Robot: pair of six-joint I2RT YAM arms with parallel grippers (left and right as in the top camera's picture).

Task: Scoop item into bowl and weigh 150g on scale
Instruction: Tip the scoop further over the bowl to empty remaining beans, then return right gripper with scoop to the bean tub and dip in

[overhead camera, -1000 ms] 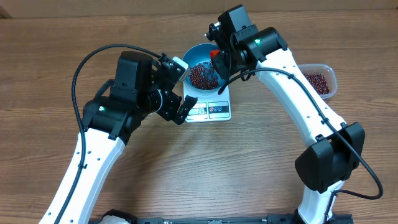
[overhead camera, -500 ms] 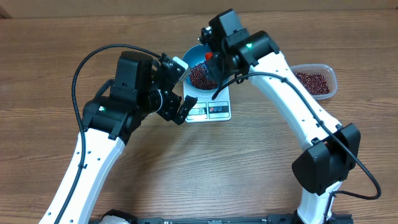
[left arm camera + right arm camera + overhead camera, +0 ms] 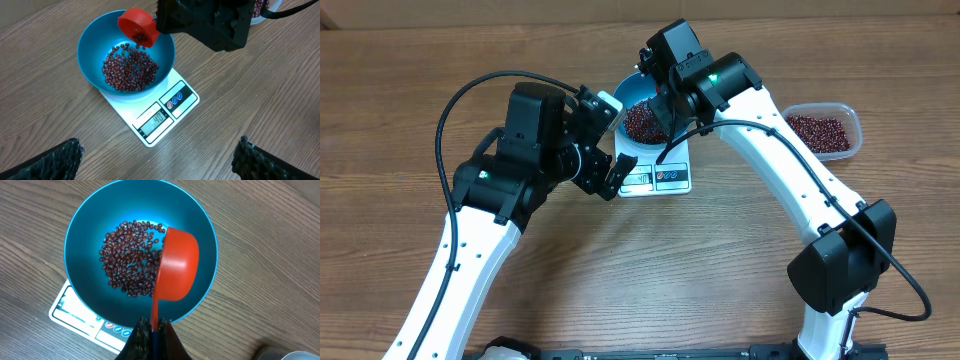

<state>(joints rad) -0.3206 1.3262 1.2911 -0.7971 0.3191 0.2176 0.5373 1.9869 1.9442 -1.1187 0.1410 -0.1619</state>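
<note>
Wood-grain table (image 3: pixel 720 280) carrying a bean-weighing set-up, described outward from the robot's side with the scale as reference. Left of the scale hangs the left gripper (image 3: pixel 616 140), its fingers spread wide and grasping nothing. The white kitchen scale (image 3: pixel 165 112) lies flat, with its display window and button panel along the near edge; the lit digits read 40. On the scale's far part stands the blue bowl (image 3: pixel 90 45), with a loose heap of dark red-brown beans (image 3: pixel 129 70) on its floor. Above the bowl's right half a red scoop (image 3: pixel 177 265) is tipped mouth-down, a few beans at its lip. The right gripper (image 3: pixel 152 337) is clenched on the scoop's handle. To the right of the scale, well apart, a clear plastic tub (image 3: pixel 855 125) holds more beans.
</note>
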